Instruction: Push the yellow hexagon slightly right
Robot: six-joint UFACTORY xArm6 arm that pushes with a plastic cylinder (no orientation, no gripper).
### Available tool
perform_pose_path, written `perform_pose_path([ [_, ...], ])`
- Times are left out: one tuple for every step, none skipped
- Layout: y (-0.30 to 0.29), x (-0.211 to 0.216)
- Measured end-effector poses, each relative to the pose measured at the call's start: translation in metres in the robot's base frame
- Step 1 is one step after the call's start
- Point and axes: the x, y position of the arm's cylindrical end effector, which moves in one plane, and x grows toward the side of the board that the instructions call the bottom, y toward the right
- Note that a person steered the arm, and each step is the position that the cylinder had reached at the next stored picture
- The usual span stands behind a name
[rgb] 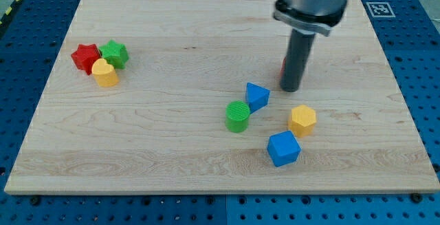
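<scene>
1. My tool is a plain rod with nothing to open or shut and nothing held; my tip (290,89) rests on the bench (172,149), above the yellow hexagon (302,120) and a little to its left in the view, apart from it.
2. The yellow hexagon lies right of centre in the lower half, with the blue cube (283,148) just beside it at lower left.
3. To do the push well, I judge I must bring my tip down to the hexagon's left side, level with its middle, passing between it and the blue triangular block (258,95) without clipping either blue piece.
4. A short, slow stroke to the view's right should do; striking off-centre would likely spin the hexagon or send it askew.
5. Count: one yellow hexagon, one blue cube, one blue triangular block, one green cylinder (238,116).
6. At far left, one red star (85,56), one green star (115,52) and one yellow heart (105,73) cluster, touching.
7. A sliver of something red (283,65) shows behind my rod; I cannot tell its shape.
</scene>
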Motion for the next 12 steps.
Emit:
perform_pose_path([
  [0.021,0.013],
  [0.015,0.023],
  [-0.008,0.023],
  [-0.030,0.023],
  [-0.044,0.028],
  [-0.044,0.048],
  [-0.044,0.065],
  [-0.040,0.073],
  [-0.031,0.083],
  [-0.015,0.084],
  [0.001,0.084],
  [0.019,0.084],
])
